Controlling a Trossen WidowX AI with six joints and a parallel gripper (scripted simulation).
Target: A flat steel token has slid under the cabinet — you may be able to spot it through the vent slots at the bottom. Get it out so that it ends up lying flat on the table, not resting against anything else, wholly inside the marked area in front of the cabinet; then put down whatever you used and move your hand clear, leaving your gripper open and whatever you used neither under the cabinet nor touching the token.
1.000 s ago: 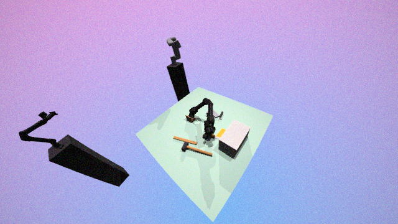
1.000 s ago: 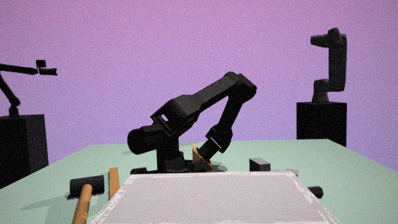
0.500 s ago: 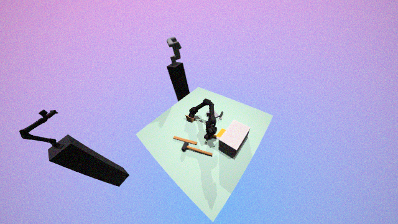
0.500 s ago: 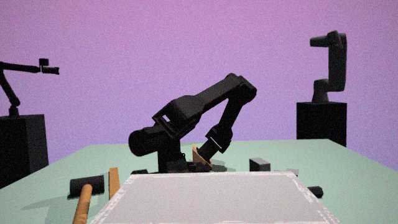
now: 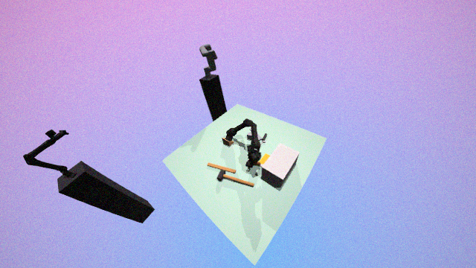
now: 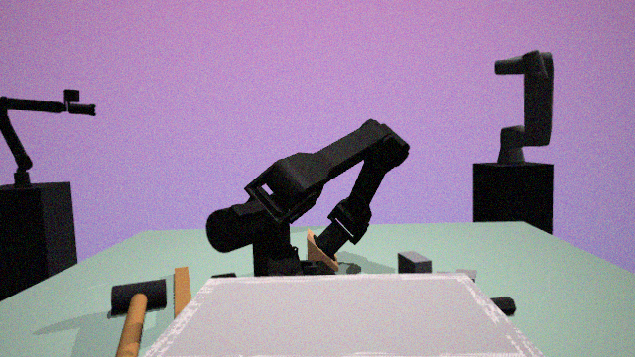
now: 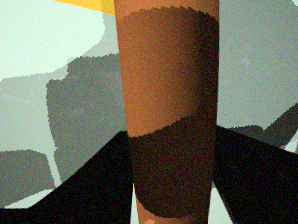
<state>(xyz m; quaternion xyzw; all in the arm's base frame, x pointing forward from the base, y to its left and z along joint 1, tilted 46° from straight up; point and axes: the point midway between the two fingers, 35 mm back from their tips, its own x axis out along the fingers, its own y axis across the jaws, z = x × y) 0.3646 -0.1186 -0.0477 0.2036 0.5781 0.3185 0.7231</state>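
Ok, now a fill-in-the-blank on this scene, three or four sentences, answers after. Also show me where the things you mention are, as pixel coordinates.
1. The gripper (image 5: 253,172) (image 7: 165,136) is closed on an orange-brown ____.
2. The patch beside the cabinet (image 5: 280,161) (image 6: 337,317) is ____ in color.
3. The mallet (image 5: 221,176) (image 6: 139,297) lying on the table (image 5: 223,201) (image 6: 556,278) has a ____ head.
4. Seen from the top, the cabinet's upper face is ____, its shaded side dark.

Missing words: handle; yellow; black; white

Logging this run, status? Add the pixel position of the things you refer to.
Gripper (image 5: 253,172) (image 7: 165,136): shut on orange-brown rod (image 7: 170,70). Token: not visible. Cabinet (image 5: 281,161) (image 6: 337,317): hides whatever lies beneath.
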